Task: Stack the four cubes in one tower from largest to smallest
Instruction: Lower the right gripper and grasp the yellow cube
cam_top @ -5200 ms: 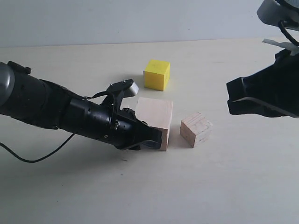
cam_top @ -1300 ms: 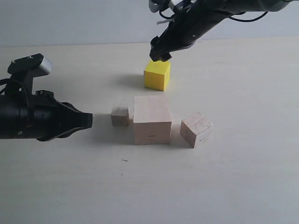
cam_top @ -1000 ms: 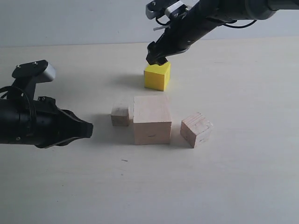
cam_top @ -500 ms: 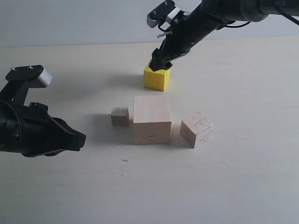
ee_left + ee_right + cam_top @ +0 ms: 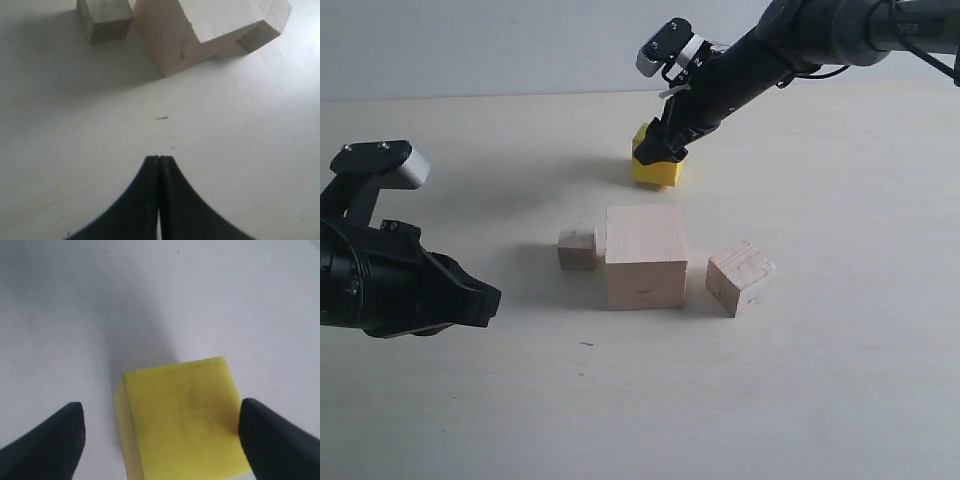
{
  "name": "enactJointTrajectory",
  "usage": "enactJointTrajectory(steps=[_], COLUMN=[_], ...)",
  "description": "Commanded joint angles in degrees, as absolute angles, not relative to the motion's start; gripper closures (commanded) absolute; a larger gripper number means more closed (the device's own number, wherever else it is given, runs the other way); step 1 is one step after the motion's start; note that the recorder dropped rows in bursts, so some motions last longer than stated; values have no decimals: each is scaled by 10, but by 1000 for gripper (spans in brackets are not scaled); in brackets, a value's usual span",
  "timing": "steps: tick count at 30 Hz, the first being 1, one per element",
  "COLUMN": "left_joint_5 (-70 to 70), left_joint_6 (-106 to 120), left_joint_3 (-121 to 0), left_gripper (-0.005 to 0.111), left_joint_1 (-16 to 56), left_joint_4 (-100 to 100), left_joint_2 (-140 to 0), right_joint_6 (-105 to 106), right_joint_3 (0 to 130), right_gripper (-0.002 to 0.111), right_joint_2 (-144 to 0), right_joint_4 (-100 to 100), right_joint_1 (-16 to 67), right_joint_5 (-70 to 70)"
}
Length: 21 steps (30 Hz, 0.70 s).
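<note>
My right gripper (image 5: 660, 148), jaws spread wide, straddles the yellow cube (image 5: 656, 173) at upper centre; my left gripper (image 5: 488, 298), lower left, is pressed together

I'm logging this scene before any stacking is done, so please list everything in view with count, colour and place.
large cube: one, pale bare wood, middle of the table
yellow cube: one, bright yellow, behind the large cube, apart from it
small cube: one, pale wood, just left of the large cube
medium cube: one, pale wood, right of the large cube, turned at an angle
table: one, cream, under all four cubes
left gripper: one, black, shut and empty, low at the left
right gripper: one, black, open, a jaw on either side of the yellow cube
</note>
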<state>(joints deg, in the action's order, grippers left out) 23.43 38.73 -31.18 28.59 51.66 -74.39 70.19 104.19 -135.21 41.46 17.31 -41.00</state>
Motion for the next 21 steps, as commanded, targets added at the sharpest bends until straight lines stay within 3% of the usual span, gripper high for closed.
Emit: enactJointTrajectory(steps=[1, 21], left_joint_5=[230, 219], left_joint_6=[386, 386], left_joint_3=[-311, -311], left_gripper=[107, 107], left_joint_1=[285, 285], left_joint_4=[511, 497], left_joint_2=[-739, -739], right_joint_6=[701, 694], right_joint_3=[1040, 1040], right_gripper=[30, 30], right_joint_2=[-1357, -1325], right_joint_4=[405, 414], right_joint_1=[169, 169], right_joint_5=[-435, -402])
